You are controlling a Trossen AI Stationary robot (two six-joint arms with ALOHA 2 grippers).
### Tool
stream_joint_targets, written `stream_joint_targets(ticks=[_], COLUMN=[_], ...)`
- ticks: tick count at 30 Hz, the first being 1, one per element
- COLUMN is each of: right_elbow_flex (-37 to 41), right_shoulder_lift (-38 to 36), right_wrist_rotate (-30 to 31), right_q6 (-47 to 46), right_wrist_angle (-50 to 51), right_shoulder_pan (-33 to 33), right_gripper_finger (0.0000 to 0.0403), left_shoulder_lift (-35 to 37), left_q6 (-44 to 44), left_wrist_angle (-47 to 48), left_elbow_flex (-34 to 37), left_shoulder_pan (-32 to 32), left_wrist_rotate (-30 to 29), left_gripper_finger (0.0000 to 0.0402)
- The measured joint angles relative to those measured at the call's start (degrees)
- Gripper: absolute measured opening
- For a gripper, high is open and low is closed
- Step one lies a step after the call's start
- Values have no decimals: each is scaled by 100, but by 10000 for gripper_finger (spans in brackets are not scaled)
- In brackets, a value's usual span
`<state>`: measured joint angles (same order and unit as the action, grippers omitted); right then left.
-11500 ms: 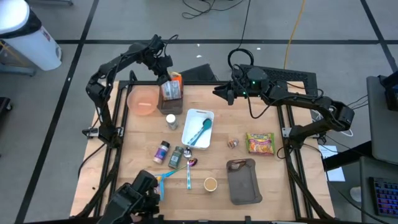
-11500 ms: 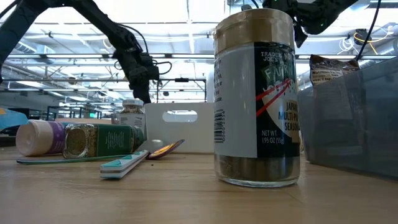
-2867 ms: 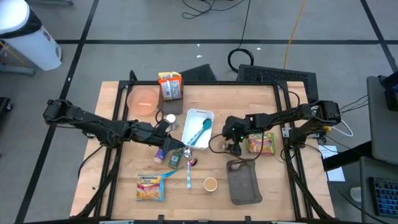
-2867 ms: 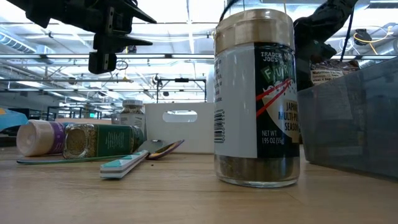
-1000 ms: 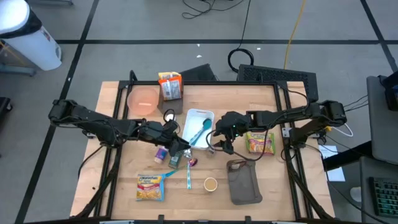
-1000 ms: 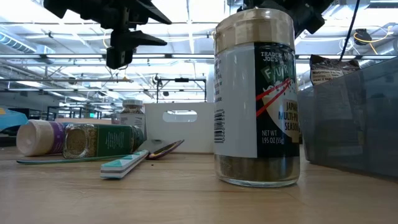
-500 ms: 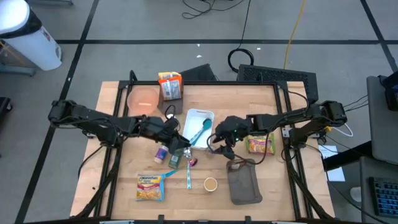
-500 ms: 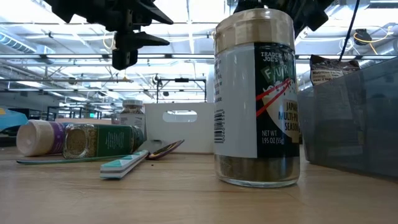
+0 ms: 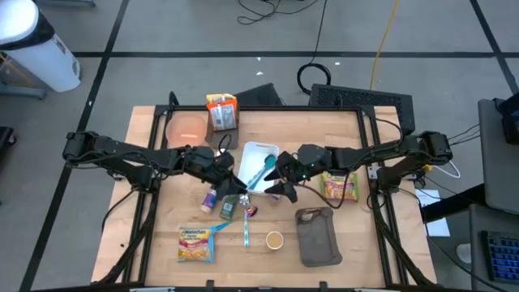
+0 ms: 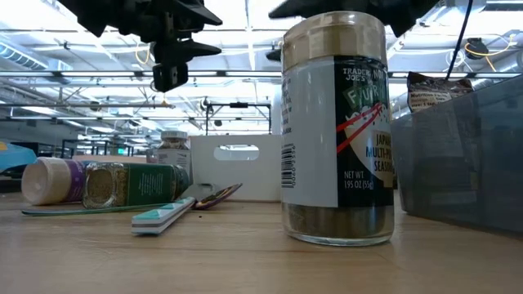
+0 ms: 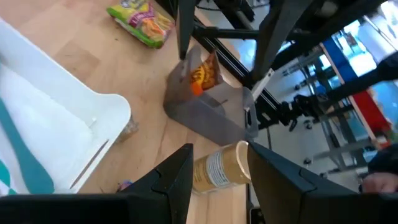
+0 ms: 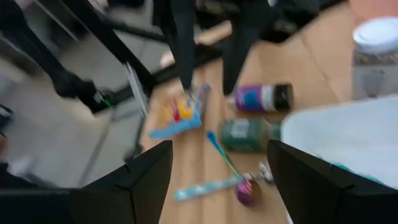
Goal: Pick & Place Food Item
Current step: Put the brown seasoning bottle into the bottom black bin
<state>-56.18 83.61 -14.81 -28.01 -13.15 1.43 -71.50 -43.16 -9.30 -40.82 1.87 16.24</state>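
Arms met over the middle of the wooden table (image 9: 340, 243), the two grippers flanking a white tray (image 9: 258, 166) that held a teal utensil (image 9: 261, 172). The left gripper (image 9: 235, 188) hovered at the tray's 7 o'clock, above a purple-labelled bottle (image 9: 211, 197) and a green jar (image 9: 229, 204) lying on their sides; its fingers (image 11: 177, 180) stood parted and held nothing. The right gripper (image 9: 282, 180) hung at the tray's 4 o'clock, fingers (image 12: 149, 174) spread wide and likewise empty. Half a second before, that gripper had been a little farther toward the tray's 4 o'clock; it had since edged closer to the tray, while the left arm had barely shifted.

A green-and-pink noodle packet (image 9: 340, 186) lay flat at the right gripper's 3 o'clock, close to the right arm. A second, yellow-and-blue packet (image 9: 195, 243) rested near the table's front edge, at 7 o'clock from the tray. A tall seasoning jar (image 10: 337, 126) stood upright near the front edge, beside a grey bin (image 9: 317, 236).
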Motion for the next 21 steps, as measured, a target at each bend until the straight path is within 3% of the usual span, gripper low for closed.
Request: stream_joint_targets(ticks=[5, 12, 21], right_elbow_flex=[0, 9, 6], right_shoulder_lift=[0, 155, 601], right_wrist_rotate=[6, 275, -345], right_q6=[-473, -1431, -2213], right_wrist_angle=[-464, 0, -837], right_shoulder_pan=[2, -151, -133], right_gripper_finger=[254, 258, 329], left_shoulder_lift=[0, 4, 4], left_q6=[261, 259, 224], left_wrist_angle=[2, 2, -3], left_elbow_flex=[0, 0, 2], left_shoulder_pan=[0, 0, -2], left_wrist_rotate=[333, 617, 1112], left_gripper_finger=[159, 159, 159])
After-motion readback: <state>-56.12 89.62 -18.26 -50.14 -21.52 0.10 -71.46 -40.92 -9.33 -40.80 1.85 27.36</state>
